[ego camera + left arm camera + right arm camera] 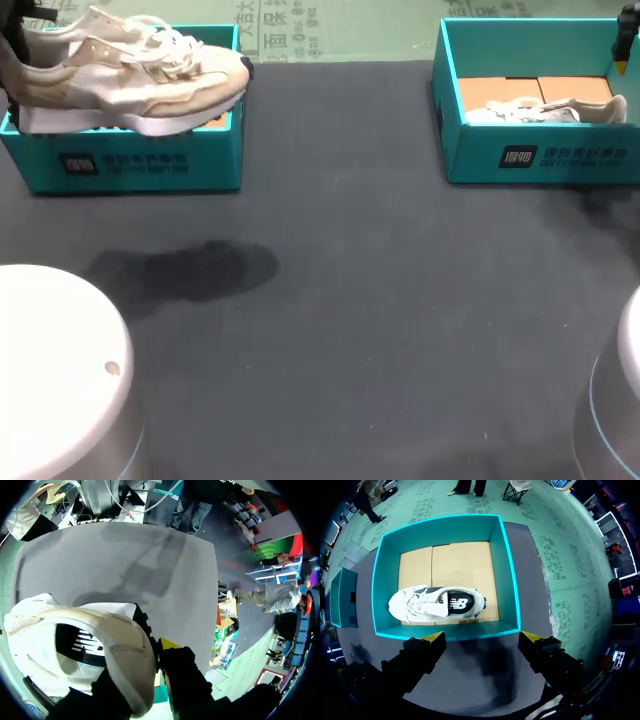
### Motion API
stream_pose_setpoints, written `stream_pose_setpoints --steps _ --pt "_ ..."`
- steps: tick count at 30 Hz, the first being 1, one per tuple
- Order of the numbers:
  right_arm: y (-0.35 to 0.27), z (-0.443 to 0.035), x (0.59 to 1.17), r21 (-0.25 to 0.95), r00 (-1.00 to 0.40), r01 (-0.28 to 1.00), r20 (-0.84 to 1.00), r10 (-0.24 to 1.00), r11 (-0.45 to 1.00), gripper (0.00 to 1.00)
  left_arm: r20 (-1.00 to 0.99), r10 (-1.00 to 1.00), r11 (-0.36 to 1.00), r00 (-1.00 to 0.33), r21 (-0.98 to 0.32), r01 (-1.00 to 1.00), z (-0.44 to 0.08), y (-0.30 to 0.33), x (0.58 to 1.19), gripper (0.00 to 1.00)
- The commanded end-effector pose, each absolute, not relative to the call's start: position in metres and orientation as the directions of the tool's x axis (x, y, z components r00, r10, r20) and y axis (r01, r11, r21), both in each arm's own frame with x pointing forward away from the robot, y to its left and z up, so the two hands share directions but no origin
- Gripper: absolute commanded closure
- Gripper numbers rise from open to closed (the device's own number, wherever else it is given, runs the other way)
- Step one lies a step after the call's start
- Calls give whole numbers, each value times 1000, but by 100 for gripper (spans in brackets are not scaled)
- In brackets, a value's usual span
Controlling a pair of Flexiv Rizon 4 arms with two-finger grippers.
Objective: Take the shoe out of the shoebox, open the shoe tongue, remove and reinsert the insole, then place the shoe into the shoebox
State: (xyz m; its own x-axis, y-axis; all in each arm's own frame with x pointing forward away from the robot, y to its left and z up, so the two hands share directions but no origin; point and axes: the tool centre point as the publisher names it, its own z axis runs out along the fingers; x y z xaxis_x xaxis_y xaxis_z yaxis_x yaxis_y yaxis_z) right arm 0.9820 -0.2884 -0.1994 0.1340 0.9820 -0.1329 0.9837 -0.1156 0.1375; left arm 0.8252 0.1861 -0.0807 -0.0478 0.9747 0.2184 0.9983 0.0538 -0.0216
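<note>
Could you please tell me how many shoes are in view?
2. The left claw grips one shoe at its heel above the left shoebox; the other shoe lies inside the right shoebox, ahead of the open right claw. None seems hidden.

From the left wrist, the held shoe (80,650) crowds the left gripper (137,672). We see one yellow fingertip (170,644) beside the heel, while the other finger's tip is buried behind it. In the head view that gripper is nearly all cut off at the edge, just a dark scrap behind the heel. The left shoebox (130,160) below it loses its outer end there too, and the shoe hides its inside. The right gripper (623,48) is only a sliver at the opposite edge. The right shoebox (540,155) beside it is also clipped, and its front wall hides the lower part of the second shoe (540,110).
</note>
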Motion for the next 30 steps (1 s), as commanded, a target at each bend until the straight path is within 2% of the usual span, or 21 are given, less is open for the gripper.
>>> stream_pose_setpoints --steps 1,8,19,26,30 --pt "-289 -199 981 139 135 984 -133 982 -116 0 241 970 -57 -38 374 926 -93 161 792 100" --pt "-289 -199 981 139 135 984 -133 982 -116 0 213 977 -49 -24 332 942 -111 120 757 100" --pt "-289 -199 981 139 135 984 -133 982 -116 0 213 977 -49 -24 332 942 -111 120 757 100" --pt "-289 -199 981 139 135 984 -133 982 -116 0 295 952 -149 81 217 965 -183 60 741 100" --pt "-289 -199 981 139 135 984 -133 982 -116 0 300 947 -169 111 174 970 -197 38 737 100"
